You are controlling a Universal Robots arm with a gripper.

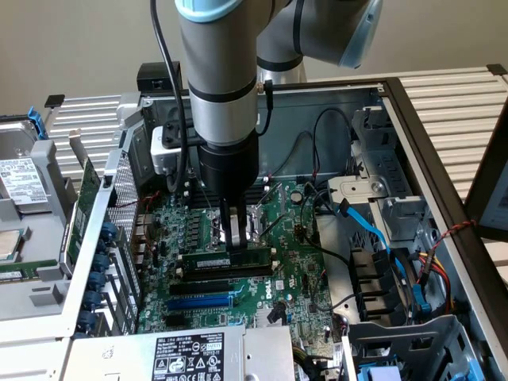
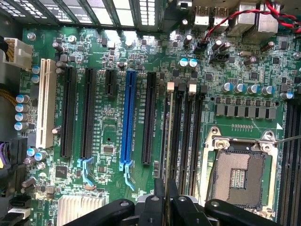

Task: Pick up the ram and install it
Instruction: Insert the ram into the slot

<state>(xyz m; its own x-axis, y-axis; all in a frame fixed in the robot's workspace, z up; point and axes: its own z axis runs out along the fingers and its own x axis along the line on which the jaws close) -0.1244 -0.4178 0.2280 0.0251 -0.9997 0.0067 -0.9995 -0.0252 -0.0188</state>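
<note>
Ram (image 1: 230,259) is noted clenched edgewise in the end effector (image 1: 235,242), directly below the fingertips, long axis held parallel to the black memory slots (image 2: 188,136), over the one nearest the blue slot (image 2: 127,117); seating cannot be told.

The arm (image 1: 218,71) comes down steeply from the top of the exterior view, its silver-grey link nearly vertical. A blue-capped joint (image 1: 349,32) bends off toward the exterior view's right. Below the link the black wrist (image 1: 228,171) points straight down (a dark cable (image 1: 156,32) trails alongside the arm). The end effector (image 1: 234,238) hangs beneath the wrist. Its two slim fingers (image 2: 160,190) point downward and are drawn nearly together, pinching the upper edge of the ram (image 1: 250,256) between them.
</note>
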